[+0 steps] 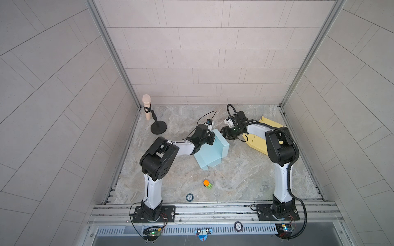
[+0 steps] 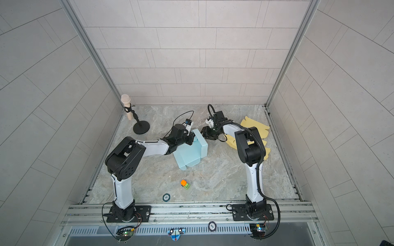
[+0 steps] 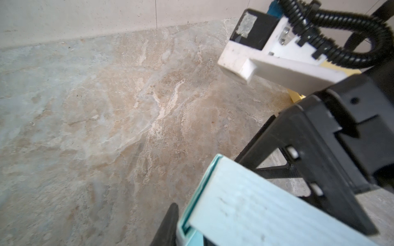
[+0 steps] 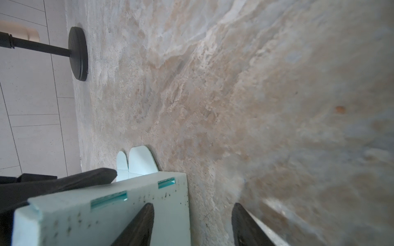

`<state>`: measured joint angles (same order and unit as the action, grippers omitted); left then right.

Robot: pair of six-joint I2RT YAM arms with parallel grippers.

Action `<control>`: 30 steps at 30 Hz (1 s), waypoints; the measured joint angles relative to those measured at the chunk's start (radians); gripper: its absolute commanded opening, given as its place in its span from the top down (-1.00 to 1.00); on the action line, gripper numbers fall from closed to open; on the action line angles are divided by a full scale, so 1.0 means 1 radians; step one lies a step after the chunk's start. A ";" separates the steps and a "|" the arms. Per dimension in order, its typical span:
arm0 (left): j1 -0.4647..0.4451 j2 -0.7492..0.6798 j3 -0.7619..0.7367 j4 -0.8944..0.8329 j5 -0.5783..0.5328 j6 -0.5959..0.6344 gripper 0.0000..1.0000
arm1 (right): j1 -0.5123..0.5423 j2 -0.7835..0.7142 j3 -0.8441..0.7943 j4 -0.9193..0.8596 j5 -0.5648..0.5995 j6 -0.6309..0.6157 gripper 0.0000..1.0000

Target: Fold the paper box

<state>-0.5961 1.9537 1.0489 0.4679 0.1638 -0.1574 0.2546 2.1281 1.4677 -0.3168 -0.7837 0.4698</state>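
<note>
In both top views a light blue paper box (image 1: 213,151) (image 2: 189,153) lies partly folded mid-table, its far walls raised and its near panels flat. My left gripper (image 1: 212,138) (image 2: 191,138) is shut on the box's far-left wall. In the left wrist view one dark finger (image 3: 169,221) presses that doubled wall (image 3: 245,208); the other finger is hidden behind it. My right gripper (image 1: 225,133) (image 2: 204,133) (image 4: 191,225) stands open at the box's far right corner. One of its fingers (image 4: 138,225) is over the slotted wall (image 4: 106,213), the other over bare table.
A flat yellow paper sheet (image 1: 260,136) lies at the back right, partly under the right arm. A microphone on a black round-based stand (image 1: 158,127) stands at the back left. A small orange-and-green toy (image 1: 207,184) and a round token (image 1: 189,197) lie near the front edge.
</note>
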 measured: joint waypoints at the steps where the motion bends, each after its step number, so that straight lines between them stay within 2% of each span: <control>1: 0.000 -0.001 -0.006 0.007 0.006 0.000 0.53 | 0.000 0.000 -0.003 0.007 0.000 0.003 -0.22; 15: -0.020 -0.002 -0.053 0.013 0.057 -0.009 0.54 | 0.025 -0.002 -0.007 0.016 -0.015 -0.008 -0.21; 22: -0.026 -0.002 -0.058 0.015 0.056 -0.021 0.35 | 0.025 -0.022 -0.008 -0.018 0.016 -0.029 -0.23; 30: -0.035 -0.010 -0.092 0.022 0.056 -0.021 0.32 | 0.026 -0.078 -0.043 -0.069 0.066 -0.052 -0.25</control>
<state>-0.6312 1.9434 0.9569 0.4900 0.2203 -0.1780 0.2810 2.0499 1.4246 -0.3855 -0.7177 0.4175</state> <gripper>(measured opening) 0.344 0.622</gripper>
